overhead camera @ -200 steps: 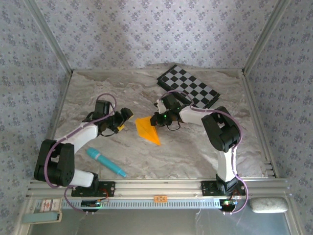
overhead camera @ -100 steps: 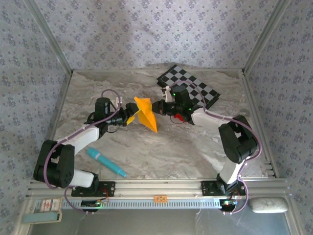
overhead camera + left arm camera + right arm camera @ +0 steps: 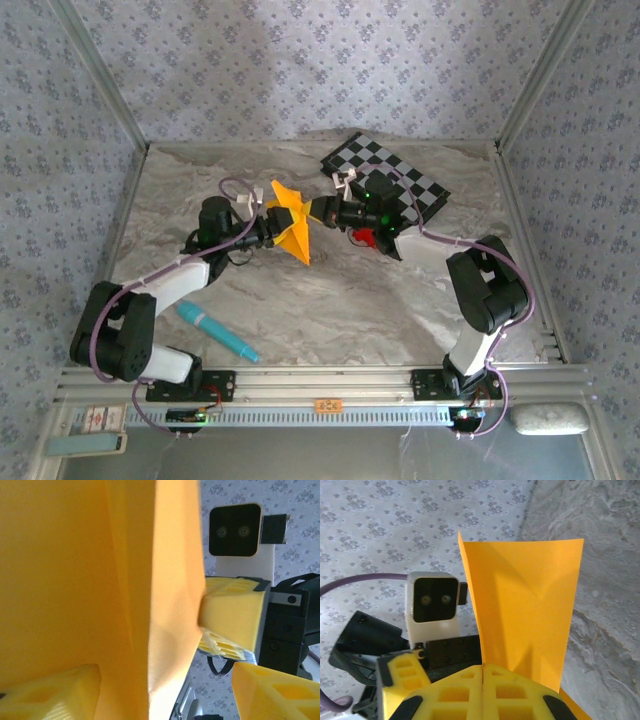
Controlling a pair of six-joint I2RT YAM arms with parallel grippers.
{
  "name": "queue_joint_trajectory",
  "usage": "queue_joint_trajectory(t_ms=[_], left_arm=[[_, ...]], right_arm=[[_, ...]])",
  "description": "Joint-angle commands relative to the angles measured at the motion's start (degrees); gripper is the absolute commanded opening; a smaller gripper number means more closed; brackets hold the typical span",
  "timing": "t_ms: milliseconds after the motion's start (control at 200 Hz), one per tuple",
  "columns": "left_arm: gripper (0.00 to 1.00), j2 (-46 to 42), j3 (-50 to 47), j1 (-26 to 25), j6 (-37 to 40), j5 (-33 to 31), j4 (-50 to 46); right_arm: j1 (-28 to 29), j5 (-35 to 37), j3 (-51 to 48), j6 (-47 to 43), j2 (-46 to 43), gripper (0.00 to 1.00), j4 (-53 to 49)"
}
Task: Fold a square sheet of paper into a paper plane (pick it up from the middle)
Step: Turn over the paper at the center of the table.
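The fingers of the right gripper (image 3: 484, 675) are pressed flat together on the bottom edge of the paper plane (image 3: 525, 615). We judge that this pinch is what holds the creased orange sheet upright in the air, so that its folded faces are open to the other arm. The left gripper (image 3: 165, 680) faces it with its jaws apart and the sheet standing between them. One pad sits close against the paper's broad side, while the other is off to the side with a clear gap, so it grips nothing yet. We take this as the set-up for a second hold, either a handover or a press along a crease. From above, the plane (image 3: 292, 230) hangs clear of the marble table (image 3: 400, 300), just left of centre and near the checkerboard (image 3: 390, 180). Both wrists are turned level so the two grippers meet nose to nose. The left arm stretches diagonally forward from its base. The right arm bends sharply at the elbow and reaches back inward, in front of the checkerboard.
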Motion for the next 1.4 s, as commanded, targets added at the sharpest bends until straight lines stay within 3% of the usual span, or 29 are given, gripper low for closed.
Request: queue_joint_trajectory(t_ms=[0, 220, 670, 775, 955, 1049, 1194, 1254, 1394], left_arm=[[0.64, 0.21, 1.21, -0.55, -0.16, 2.67, 6.33], [0.49, -0.72, 0.57, -1.34, 1.11, 3.48, 9.73], [0.23, -2.42, 0.02, -1.44, 3.75, 0.45, 6.38], [0.17, -2.6, 0.16, -1.44, 4.4, -0.07, 4.99], [0.11, -3.34, 0.8, -1.35, 7.37, -1.54, 0.19], [0.1, -3.78, 2.06, -1.13, 10.43, -2.69, -5.82], [0.1, -3.92, 6.36, -1.15, 18.53, -7.41, -21.48], [0.1, -3.37, 9.62, -1.18, 22.86, -11.31, -29.97], [0.11, -1.03, 17.81, -2.91, 31.24, -27.29, -49.55]], right_arm=[[-0.45, -2.11, -0.63, 4.19, 0.39, 0.0, 5.84], [-0.73, -2.38, -0.92, 5.83, 0.83, 0.0, 7.15], [-1.12, -2.18, -1.37, 7.42, 0.72, 0.03, 8.21], [-1.27, -2.05, -1.69, 7.37, 0.37, 0.11, 8.13], [-2.69, 1.03, -3.39, 2.66, -3.17, 0.41, 2.46], [-3.61, 5.62, -4.07, -3.9, -7.33, 0.5, -7.38], [-4.98, 14.8, -3.62, -15.44, -13.78, 0.56, -24.47], [-5.51, 18.14, -3.41, -19.2, -15.99, 0.56, -29.48], [-5.97, 25.27, -3.01, -26.35, -20.08, 0.57, -38.24]])
